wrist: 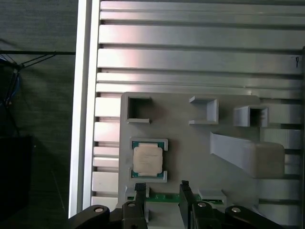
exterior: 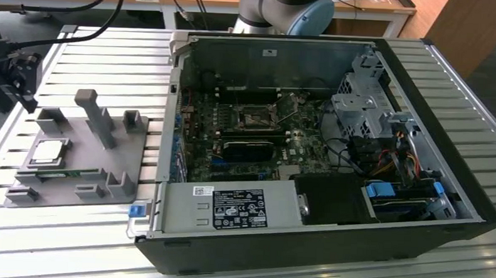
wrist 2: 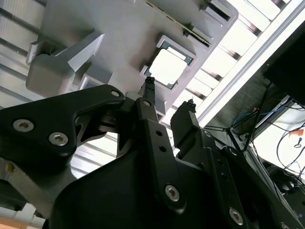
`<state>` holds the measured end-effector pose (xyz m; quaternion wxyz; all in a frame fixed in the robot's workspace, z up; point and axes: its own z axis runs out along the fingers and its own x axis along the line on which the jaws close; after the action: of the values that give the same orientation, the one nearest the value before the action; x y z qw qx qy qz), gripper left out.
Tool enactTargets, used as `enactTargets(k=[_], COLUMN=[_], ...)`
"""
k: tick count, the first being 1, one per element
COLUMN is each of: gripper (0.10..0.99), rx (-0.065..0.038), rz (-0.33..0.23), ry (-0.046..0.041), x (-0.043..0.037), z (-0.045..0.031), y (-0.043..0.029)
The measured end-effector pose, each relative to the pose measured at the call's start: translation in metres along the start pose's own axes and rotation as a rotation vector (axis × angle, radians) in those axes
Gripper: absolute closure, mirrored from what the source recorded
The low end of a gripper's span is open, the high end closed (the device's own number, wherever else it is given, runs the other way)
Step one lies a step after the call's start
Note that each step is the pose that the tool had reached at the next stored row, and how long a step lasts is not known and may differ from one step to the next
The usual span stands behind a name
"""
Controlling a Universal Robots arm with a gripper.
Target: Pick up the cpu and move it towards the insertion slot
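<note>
Claw [wrist: 162, 186] parted, hanging clear above cpu [wrist: 148, 159], chip framed by holder [wrist: 190, 143] corners.

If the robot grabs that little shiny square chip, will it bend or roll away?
Probably neither. The chip looks flat, square and metal-topped, so it should stay stiff and not roll. It looks thin, so it is likely light. It sits in a raised frame on the gray holder, so a sideways push probably won't slide it.

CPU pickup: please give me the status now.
Tool open, empty, near CPU. CPU seated in gray holder, untouched. Nothing between them. Insertion slot inside open computer case.
</note>
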<state>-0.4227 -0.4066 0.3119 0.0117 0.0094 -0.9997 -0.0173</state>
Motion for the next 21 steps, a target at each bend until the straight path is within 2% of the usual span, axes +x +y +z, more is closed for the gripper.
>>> enactTargets(k=[5,15,21], gripper=[0.675,0.675,0.675], rx=[0.000,0.000,0.002], rz=[0.000,0.000,0.001], ry=[0.0054,0.0097,0.0134], x=[-0.0001,-0.0002,-0.0004], z=[0.0040,0.0114,0.0187], y=[-0.0001,-0.0004,-0.0007])
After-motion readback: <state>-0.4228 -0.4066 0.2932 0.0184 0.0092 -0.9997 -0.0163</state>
